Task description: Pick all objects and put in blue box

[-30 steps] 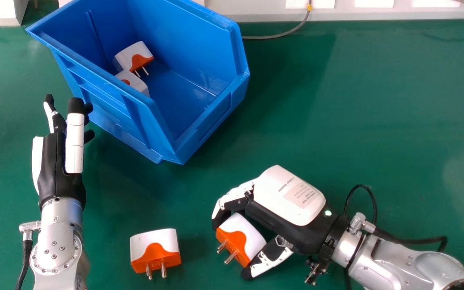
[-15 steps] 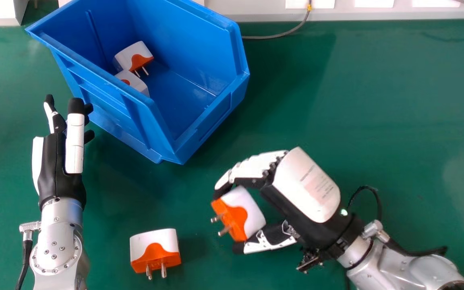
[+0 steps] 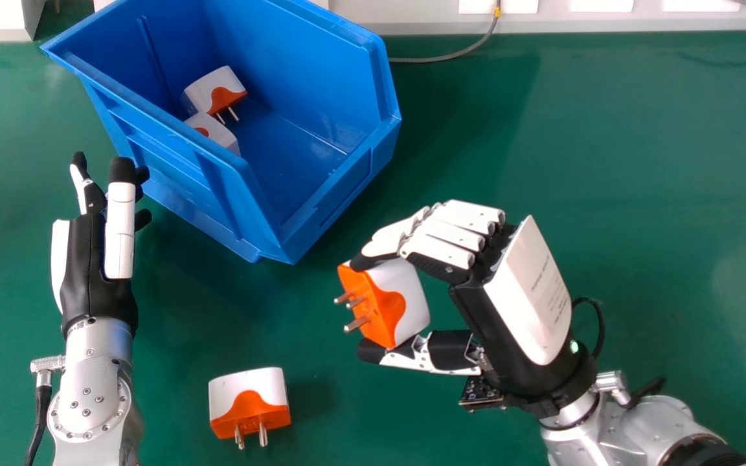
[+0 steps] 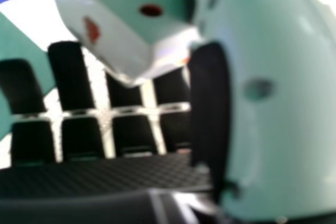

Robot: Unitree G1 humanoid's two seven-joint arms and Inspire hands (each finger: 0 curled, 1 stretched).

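Green tabletop separates the blue plastic box's rim from the right hand, fingers clamped on one blocky white-orange plug; two plugs inside, one plug outside; left hand straight-fingered

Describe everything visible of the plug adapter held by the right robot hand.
The held plug adapter has a white, rounded body and an orange face with three metal prongs, looking like glossy hard plastic. It is tilted, prongs toward the head view's left, pinched between the right robot hand's fingers above and thumb below. It sits nearer the robot than the blue box, outside it.

grey cable on green table
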